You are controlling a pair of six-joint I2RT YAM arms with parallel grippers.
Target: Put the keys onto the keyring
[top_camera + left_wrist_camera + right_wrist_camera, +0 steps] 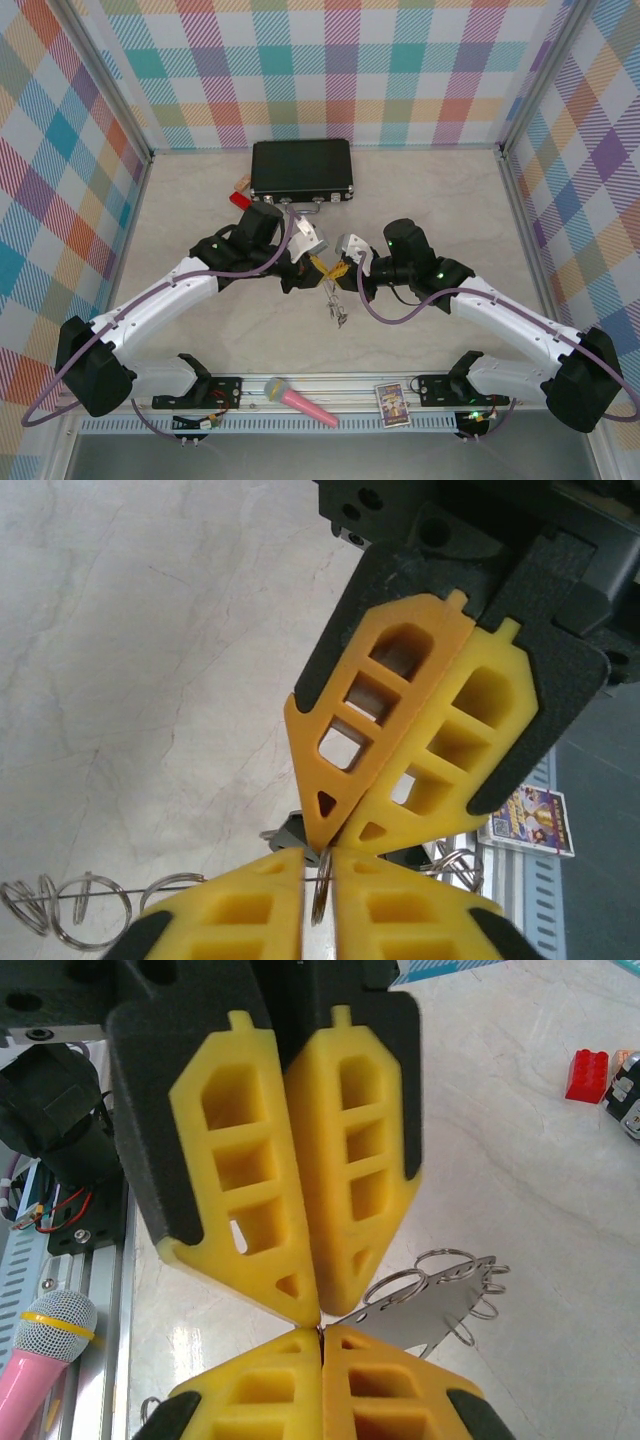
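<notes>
Left gripper (318, 865) is still closing and right gripper (320, 1338) is clamped shut, tip-to-tip on the keyring (440, 1305), held above mid tabletop (150, 680). Keyring looks light, thin, stiff and slippery; best pinched on the rim beside the small loops.

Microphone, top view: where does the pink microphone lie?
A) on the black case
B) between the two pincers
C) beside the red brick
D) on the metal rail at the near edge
D: the microphone lies across the rail at the near edge, far from the case and the brick.
</notes>
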